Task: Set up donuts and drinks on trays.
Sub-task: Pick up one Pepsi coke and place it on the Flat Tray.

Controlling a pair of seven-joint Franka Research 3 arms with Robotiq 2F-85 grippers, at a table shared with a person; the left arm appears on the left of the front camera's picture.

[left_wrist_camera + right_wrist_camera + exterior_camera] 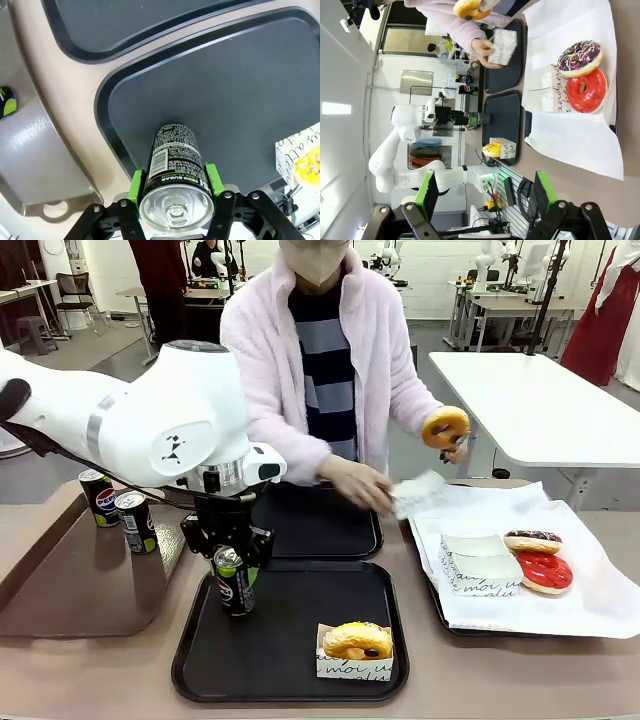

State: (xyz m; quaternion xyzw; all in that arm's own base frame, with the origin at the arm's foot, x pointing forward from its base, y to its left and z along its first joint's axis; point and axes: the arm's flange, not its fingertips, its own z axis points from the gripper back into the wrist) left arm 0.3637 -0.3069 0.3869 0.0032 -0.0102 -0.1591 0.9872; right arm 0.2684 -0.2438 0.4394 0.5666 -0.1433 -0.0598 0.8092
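Near tray (300, 625): black, middle of the table's near edge; carries one donut and takes the can.
Far tray (320, 525): black, just behind the near tray; no donut or drink on the part that shows; the arm hides its left edge.
Lined tray (590, 585): table's right edge; stock of red donut (545, 570) and chocolate donut (532, 540) side by side, with spare sleeves (480, 565) just left of them.
Brown tray (70, 580): table's left edge; two spare cans (135, 522) upright near its far edge.
Left gripper (233, 558): points down over the near tray's left edge; green pads clamped on the can's upper body, one each side.
Right gripper (485, 197): jaws spread wide, nothing between them; well apart from the trays.
Person's hands: one hand (458, 448) holds an orange donut (445, 426) over the lined tray's far edge; other hand (360, 485) holds a sleeve (420, 492) at the far tray's right edge.
Can (235, 590): upright, just inside the near tray's left rim; foot at or just above the floor, contact not resolvable.
Yellow donut (357, 640): sleeved, near tray's near right corner.
Step (judged): setting the drink on the near tray; its donut is already placed.
Next (judged): settle the can flat, release, then lift straight up, since a slim can tips easily. Far tray is not yet served.
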